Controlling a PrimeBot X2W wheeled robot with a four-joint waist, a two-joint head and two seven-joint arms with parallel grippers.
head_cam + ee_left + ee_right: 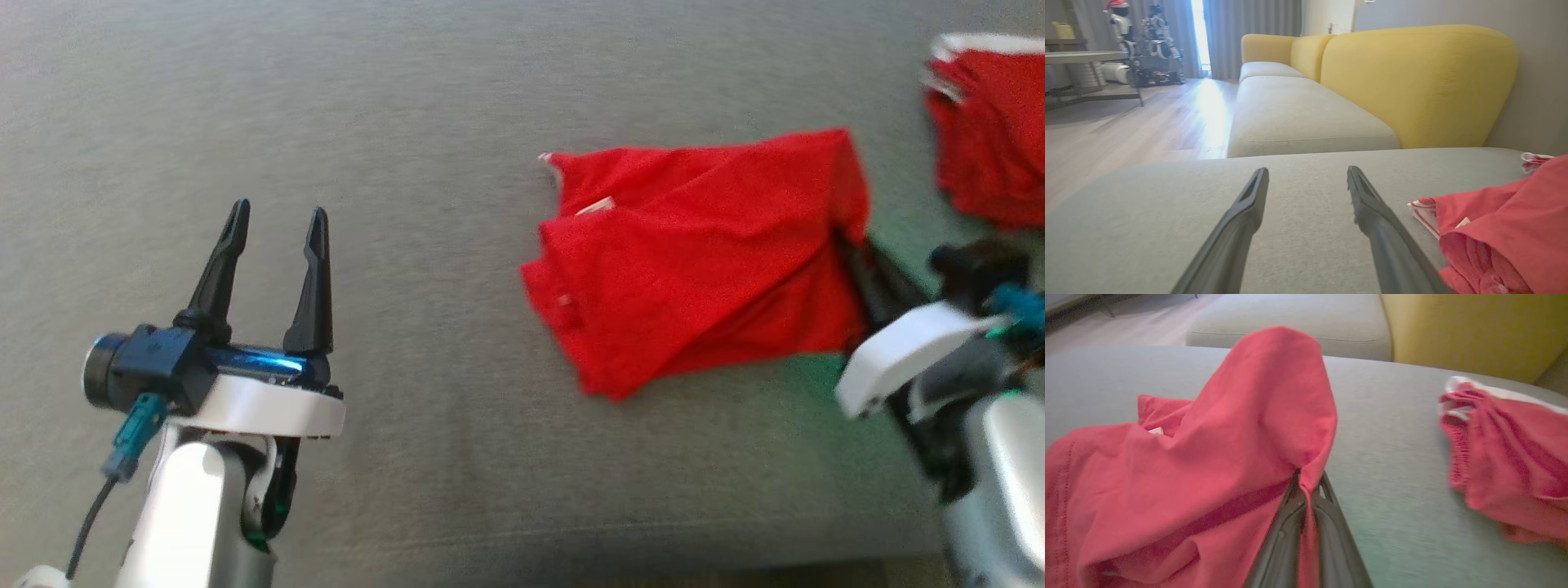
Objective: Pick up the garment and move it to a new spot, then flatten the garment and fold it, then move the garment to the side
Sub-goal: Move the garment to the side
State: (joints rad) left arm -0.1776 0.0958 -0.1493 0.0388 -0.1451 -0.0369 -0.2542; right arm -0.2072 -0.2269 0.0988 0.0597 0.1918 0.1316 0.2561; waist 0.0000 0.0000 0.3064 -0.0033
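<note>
Garment (694, 253) — red and crumpled — lay on the grey cushion (424, 98), its right edge raised and pinched between the closed fingers of the right end effector (1306, 479). The left end effector (273, 224) stood well apart to its left, fingers spread, holding nothing. Another red cloth (988, 122) lay at the far right.

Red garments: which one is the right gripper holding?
The middle red garment; the right gripper is shut on its edge. The other red garment lies apart at the far right, untouched.
</note>
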